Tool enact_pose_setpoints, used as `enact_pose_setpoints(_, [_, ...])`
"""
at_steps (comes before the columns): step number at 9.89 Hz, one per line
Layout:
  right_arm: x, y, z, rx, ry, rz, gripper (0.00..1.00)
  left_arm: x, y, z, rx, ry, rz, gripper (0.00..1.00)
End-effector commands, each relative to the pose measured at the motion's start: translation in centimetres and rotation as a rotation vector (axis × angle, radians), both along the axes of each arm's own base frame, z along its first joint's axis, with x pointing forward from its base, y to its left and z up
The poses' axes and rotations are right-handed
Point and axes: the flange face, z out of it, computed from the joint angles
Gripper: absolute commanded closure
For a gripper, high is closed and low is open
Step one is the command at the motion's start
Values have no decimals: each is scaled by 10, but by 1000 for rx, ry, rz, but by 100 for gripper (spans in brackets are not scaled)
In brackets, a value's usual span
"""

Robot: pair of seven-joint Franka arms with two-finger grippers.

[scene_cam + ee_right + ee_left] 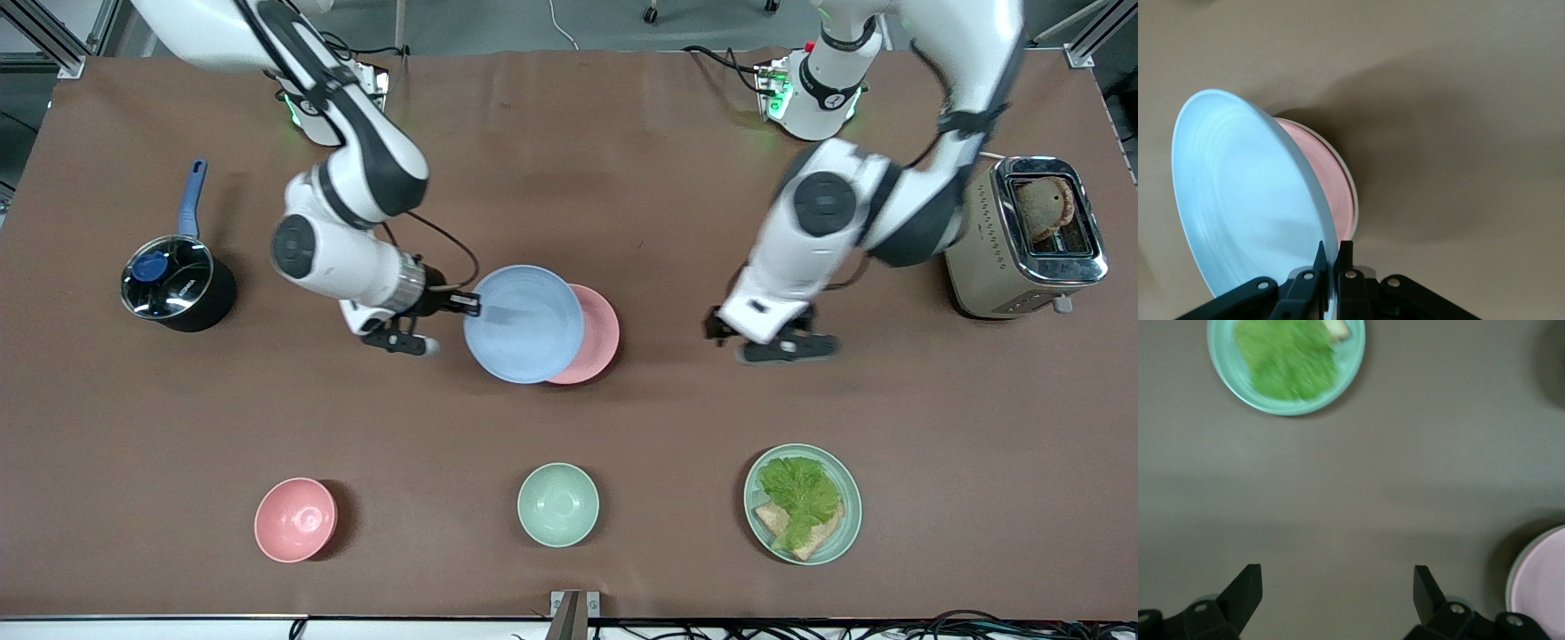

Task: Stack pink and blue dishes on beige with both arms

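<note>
Mostly hidden pink plate (597, 336) under blue plate (524, 324) — right gripper (1329, 268) pinching its rim, left gripper (1338, 593) spread.

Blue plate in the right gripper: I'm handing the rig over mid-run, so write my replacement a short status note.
Right gripper: shut on the blue plate's rim, held tilted over the pink plate.
Left gripper: open, empty, over bare table toward the left arm's end.
Pink plate lies on the beige plate, of which only a rim sliver shows.
Done: pink stacked.
Left: lower blue onto pink, release.
</note>
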Motion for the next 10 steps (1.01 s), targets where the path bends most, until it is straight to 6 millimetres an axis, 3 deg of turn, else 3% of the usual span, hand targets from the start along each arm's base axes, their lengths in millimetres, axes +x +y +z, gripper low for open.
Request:
enact_pose_setpoints(1, [-7, 16, -23, 3, -10, -11, 98, 2, 57, 37, -10, -25, -47, 0])
enact_pose_setpoints(3, [-18, 22, -42, -1, -29, -16, 97, -1, 107, 92, 27, -58, -88, 0])
enact_pose_setpoints(6, [-26, 27, -53, -3, -33, -14, 96, -17, 170, 168, 53, 40, -163, 0])
enact_pose_setpoints(9, [-39, 41, -55, -3, -21, -12, 96, -50, 230, 218, 32, 62, -160, 0])
enact_pose_setpoints(10, [-39, 41, -56, -3, -21, -10, 91, -50, 238, 240, 32, 46, -143, 0])
